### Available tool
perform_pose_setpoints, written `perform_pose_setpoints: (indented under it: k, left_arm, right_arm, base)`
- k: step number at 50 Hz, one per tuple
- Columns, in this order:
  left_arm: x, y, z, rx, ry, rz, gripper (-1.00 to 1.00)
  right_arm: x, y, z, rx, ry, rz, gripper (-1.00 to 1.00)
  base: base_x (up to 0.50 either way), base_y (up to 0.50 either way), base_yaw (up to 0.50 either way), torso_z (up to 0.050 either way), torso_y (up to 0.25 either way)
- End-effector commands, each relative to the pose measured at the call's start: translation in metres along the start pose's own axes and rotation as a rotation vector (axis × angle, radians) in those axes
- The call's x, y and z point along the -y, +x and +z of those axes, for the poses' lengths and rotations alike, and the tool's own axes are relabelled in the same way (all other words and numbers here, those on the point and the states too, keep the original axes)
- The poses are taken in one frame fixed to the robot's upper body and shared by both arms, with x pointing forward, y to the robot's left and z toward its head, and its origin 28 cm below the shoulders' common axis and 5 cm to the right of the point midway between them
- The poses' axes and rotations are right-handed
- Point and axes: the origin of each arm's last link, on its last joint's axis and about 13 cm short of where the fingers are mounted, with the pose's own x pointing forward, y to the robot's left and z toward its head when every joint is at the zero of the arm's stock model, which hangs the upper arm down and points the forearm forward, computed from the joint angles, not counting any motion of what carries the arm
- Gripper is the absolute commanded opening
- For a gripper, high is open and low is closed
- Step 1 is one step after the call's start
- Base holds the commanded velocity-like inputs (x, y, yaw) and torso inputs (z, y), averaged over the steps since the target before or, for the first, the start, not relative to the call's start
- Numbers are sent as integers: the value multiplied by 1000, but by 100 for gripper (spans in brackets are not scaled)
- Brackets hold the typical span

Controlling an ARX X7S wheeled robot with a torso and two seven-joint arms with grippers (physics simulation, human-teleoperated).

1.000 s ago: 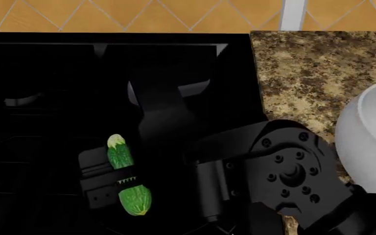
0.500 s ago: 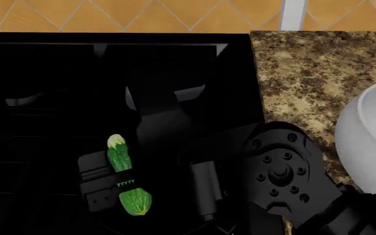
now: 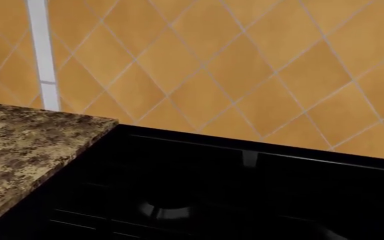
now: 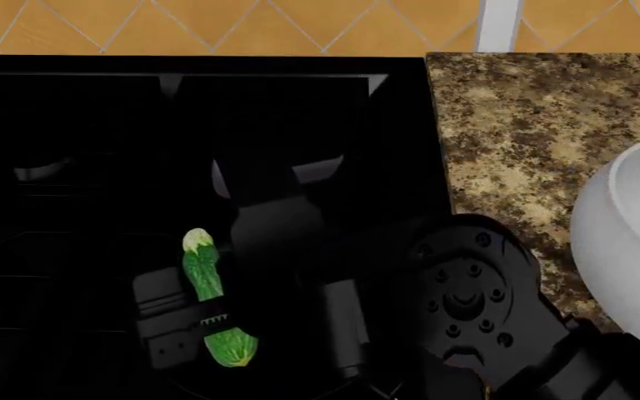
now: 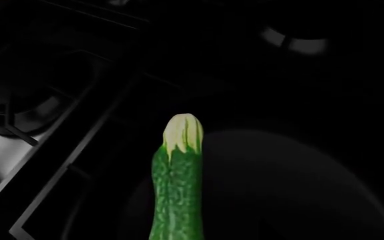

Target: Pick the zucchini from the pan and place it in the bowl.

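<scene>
Left wrist view: only the tiled wall [image 3: 245, 75], a corner of the granite bench [image 3: 25, 145] at left and the black stovetop [image 3: 232, 195]. No left end effector in frame, so that arm looks parked and out of the job.

Head view: zucchini [image 4: 213, 298] sits lower left of frame, stem tip toward the top, with the right end effector [image 4: 192, 321] crossing its lower half. The fingers [image 4: 164, 292] look placed over the zucchini low, near the blossom end, but you don't seem to be pinching it yet. The pan [image 4: 297, 367] is nearly lost against the stovetop; I can't trace its rim here. Right arm comes in from lower right, wrist housing [image 4: 470, 292] bulky at centre right. The bowl [image 4: 620, 250] is at the right edge, well apart.

Right wrist view: zucchini [image 5: 176, 185] rises from bottom centre with the dark pan disc [image 5: 292, 185] behind it. It's still lying in the pan.

Risks: closing here gives an off-centre grip, so the long free end may pivot or slip on lift. Travelling right, watch the elbow and the bowl's rim.
</scene>
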Motion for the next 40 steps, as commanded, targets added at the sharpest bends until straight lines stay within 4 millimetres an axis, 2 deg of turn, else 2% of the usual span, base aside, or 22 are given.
perform_pose_setpoints:
  k: [1,15,38,39,40]
  left_arm:
    - [2,2,-3,-7,5,-4,100]
    - [2,3,-9,-11,5,-5,100]
    - [3,3,-8,-17,7,-6,100]
    - [3,3,-10,-18,6,-6,100]
    - [3,4,-11,-19,6,-6,100]
  right_arm:
    - [3,3,-3,-9,6,-2,100]
    - [5,6,-5,-18,10,-2,100]
    - [7,8,-10,-27,6,-10,100]
    - [7,8,-10,-23,2,-16,-100]
    - [6,8,-10,-23,-1,-17,-100]
  base:
    - [0,0,0,0,0]
    - [0,0,0,0,0]
    - [0,0,0,0,0]
    - [0,0,0,0,0]
    - [0,0,0,0,0]
